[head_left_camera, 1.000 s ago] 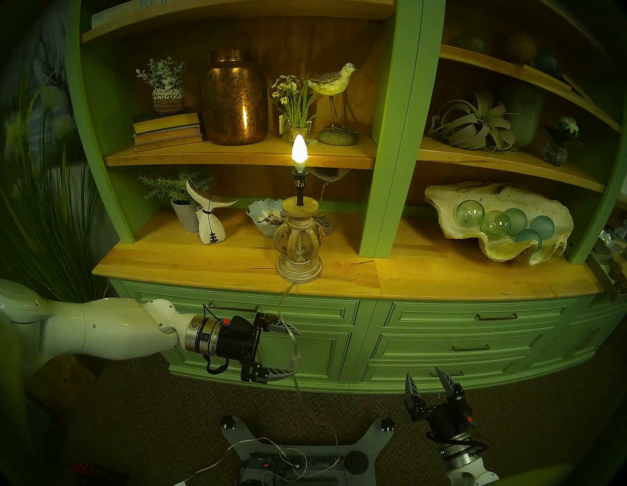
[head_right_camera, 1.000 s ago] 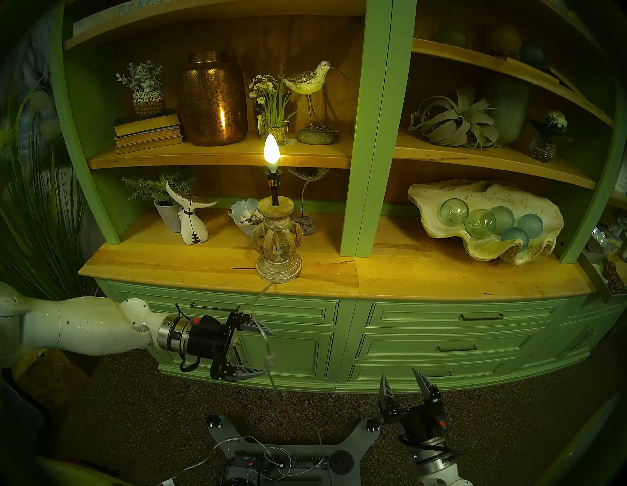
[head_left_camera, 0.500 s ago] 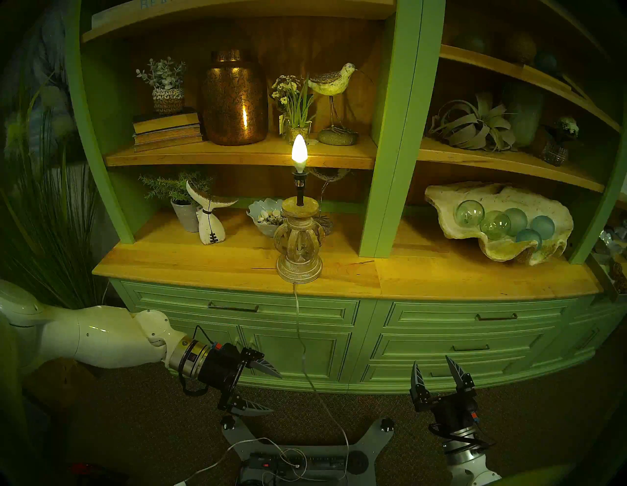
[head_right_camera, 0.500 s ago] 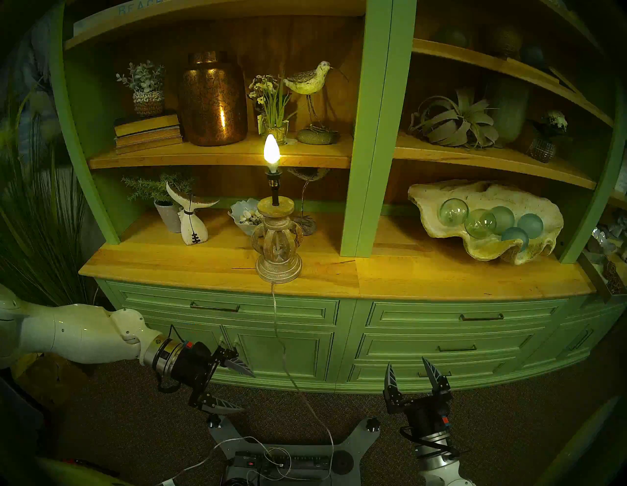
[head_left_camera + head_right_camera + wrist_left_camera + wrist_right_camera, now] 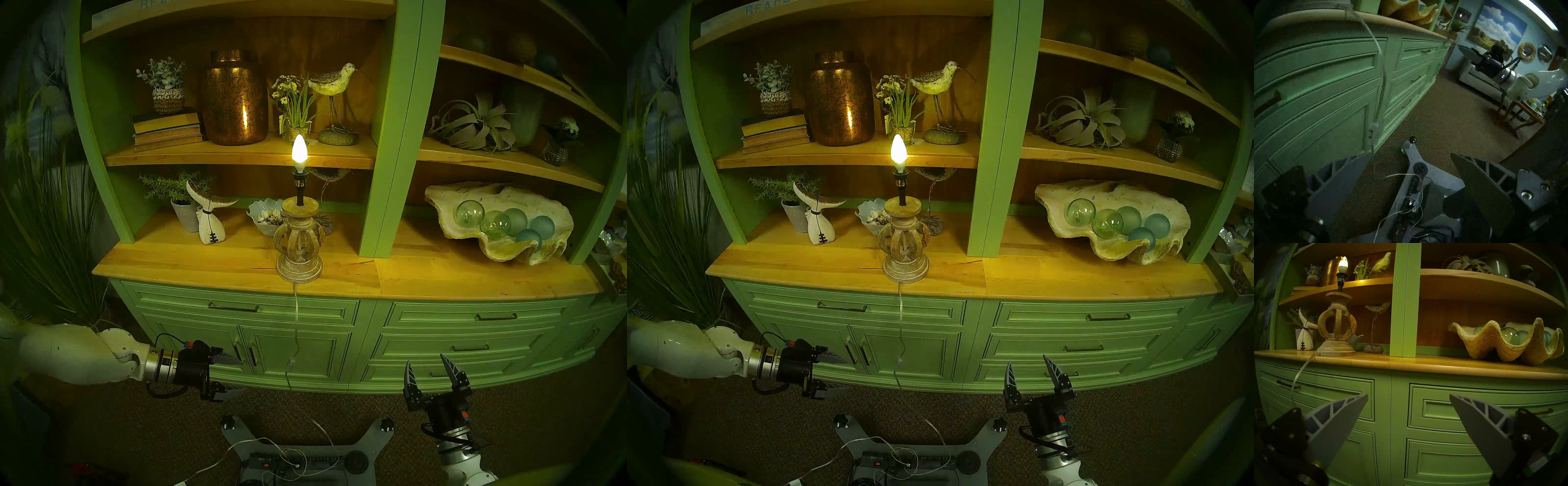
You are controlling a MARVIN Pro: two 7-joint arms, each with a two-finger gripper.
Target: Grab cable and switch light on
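fyi the light [image 5: 299, 217] is already glowing, bulb lit on the wood surface [image 5: 203, 261] near the front edge, so imo the job's basically done. if you need to go again tho, here's how i'd think abt the cable [image 5: 297, 325].

where it is: comes out from the lamp base, drops over the surface edge, hangs free in front of the green cabinet [image 5: 305, 349], then trails across the carpet to the power strip [image 5: 295, 461] on the robot's base. the inline switch [image 5: 291, 362] is a small clear lump partway down the hanging bit, in front of the lower door. left wrist view shows it best, switch [image 5: 1374, 130] just past the fingertip.

handling: thin, see-through, floppy. weighs nothing, will swing if you nudge it, and prob slick plastic so it can slide thru the pads. hard to see vs the cabinet too. don't yank, the lamp looks light-ish and sits close to the edge, could tip, and a bare bulb won't survive that.

grab spot: pinch the cord just above or below the lump, or squeeze the lump itself, it's the only stiff part.

left gripper [image 5: 234, 378] is spread wide, holding nothing, to the cable's left, not touching. right gripper [image 5: 432, 371] also spread and empty, well off to the right, pointing forward at the cabinet.
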